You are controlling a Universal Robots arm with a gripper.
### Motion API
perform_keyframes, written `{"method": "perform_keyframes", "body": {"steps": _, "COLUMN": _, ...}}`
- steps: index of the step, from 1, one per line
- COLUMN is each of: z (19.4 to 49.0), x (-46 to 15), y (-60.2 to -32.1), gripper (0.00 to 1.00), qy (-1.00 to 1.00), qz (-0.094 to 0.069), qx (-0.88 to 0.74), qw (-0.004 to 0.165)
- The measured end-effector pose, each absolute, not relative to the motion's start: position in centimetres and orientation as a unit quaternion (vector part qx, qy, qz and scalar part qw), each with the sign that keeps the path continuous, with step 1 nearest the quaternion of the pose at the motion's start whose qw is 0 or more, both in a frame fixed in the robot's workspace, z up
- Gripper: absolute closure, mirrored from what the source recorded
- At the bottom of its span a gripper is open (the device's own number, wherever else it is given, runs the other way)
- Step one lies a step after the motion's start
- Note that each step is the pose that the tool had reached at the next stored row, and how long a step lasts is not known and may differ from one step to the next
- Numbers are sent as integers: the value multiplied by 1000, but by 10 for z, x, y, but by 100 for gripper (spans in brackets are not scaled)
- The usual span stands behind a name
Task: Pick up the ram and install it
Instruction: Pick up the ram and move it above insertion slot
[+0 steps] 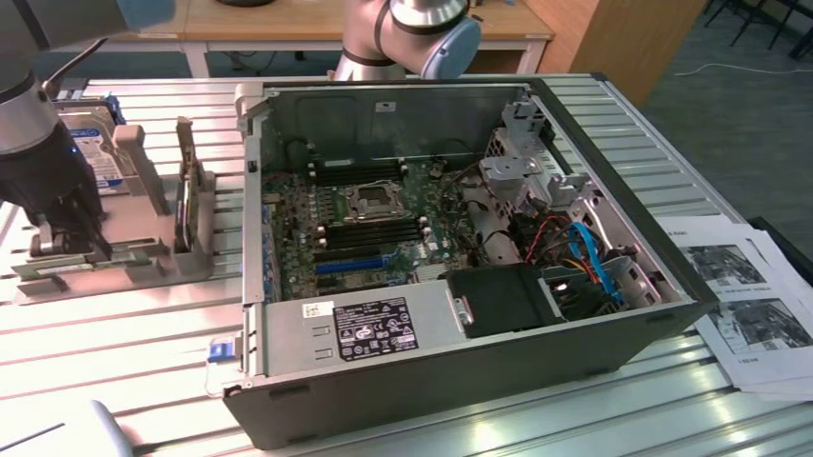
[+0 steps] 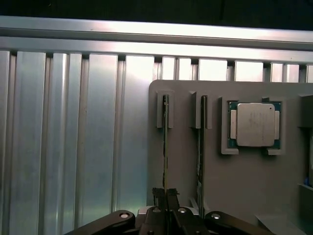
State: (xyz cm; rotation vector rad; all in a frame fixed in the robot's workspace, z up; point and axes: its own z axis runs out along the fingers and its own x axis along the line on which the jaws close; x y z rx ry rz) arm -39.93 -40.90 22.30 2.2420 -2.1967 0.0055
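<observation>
Blackish, blade-thin edge-on, the ram (image 2: 166, 142) stands in a grey holder (image 2: 244, 181), jaws clenched on it.

I note a silver-grey arm (image 1: 409, 24) with pale blue joint caps (image 1: 447, 43); a black pincer (image 2: 166, 195), its linkage bearing bright silver screws (image 2: 123, 215); a dark cable (image 1: 74, 59) alongside.

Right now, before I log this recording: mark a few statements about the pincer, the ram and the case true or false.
1. The pincer is shut on the ram, which stands on edge in the gray holder. True.
2. The computer case is closed. False: its side is open, and the motherboard shows.
3. A processor chip lies in a recess of the holder. True.
4. Printed papers lie at the exterior view's left of the case. False: they lie at its right.
</observation>
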Motion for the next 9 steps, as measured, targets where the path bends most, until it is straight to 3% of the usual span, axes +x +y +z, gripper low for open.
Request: {"method": "perform_keyframes", "body": {"steps": 9, "z": 232, "x": -399, "y": -409, "gripper": 89, "qy": -700, "qz": 2, "qx": 714, "qw": 1}}
